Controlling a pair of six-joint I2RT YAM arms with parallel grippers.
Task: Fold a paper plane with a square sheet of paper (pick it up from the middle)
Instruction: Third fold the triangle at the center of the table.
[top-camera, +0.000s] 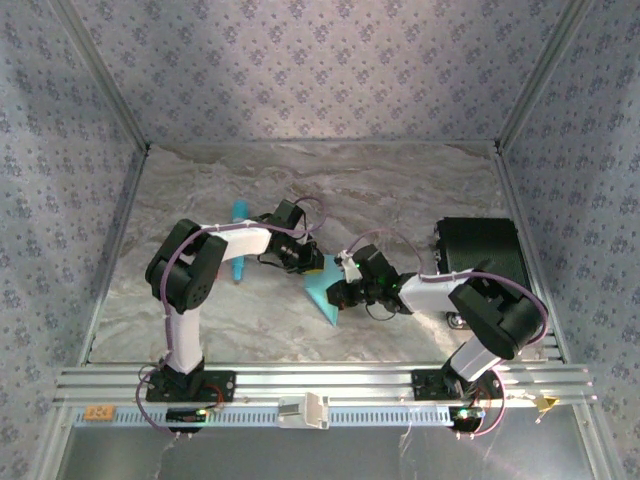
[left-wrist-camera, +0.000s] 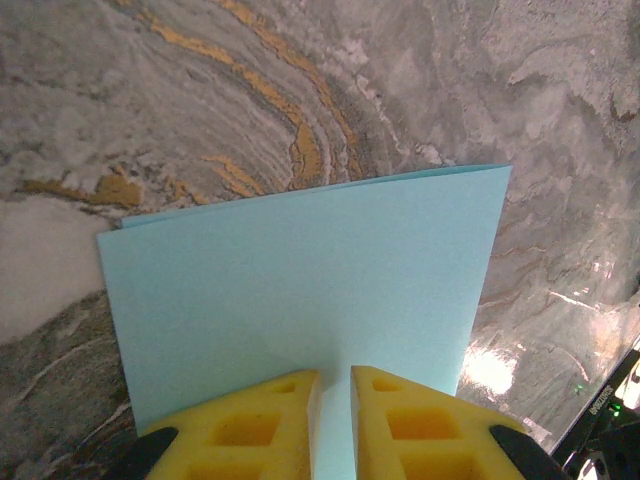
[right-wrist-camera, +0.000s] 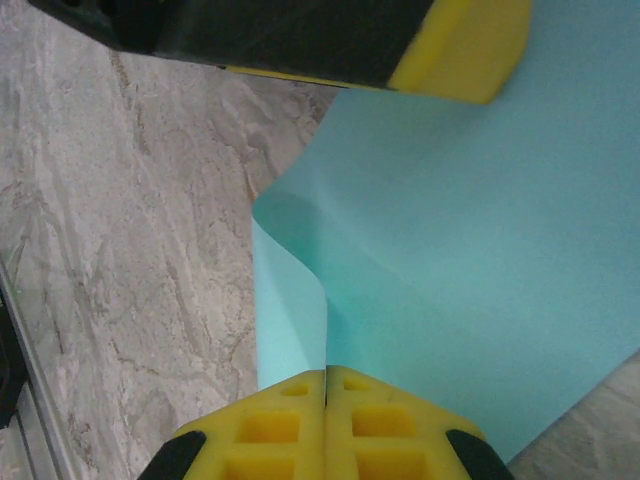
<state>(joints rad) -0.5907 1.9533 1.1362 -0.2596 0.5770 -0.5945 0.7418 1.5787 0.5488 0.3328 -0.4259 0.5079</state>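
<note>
Both arms meet mid-surface on the square sheet of paper (top-camera: 322, 290): right gripper (right-wrist-camera: 326, 385) fingers pressed together, pinching its near edge; left gripper (left-wrist-camera: 335, 385) fingers, barely parted, straddle the folded sheet, which runs toward twelve o'clock.

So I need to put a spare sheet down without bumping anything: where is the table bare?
Bare marble runs along the back wall and at the front left between the left arm's base and the side wall. The middle is crowded: both end effectors meet at the blue paper, the turquoise stick lies left of them, and a black box fills the right.
</note>
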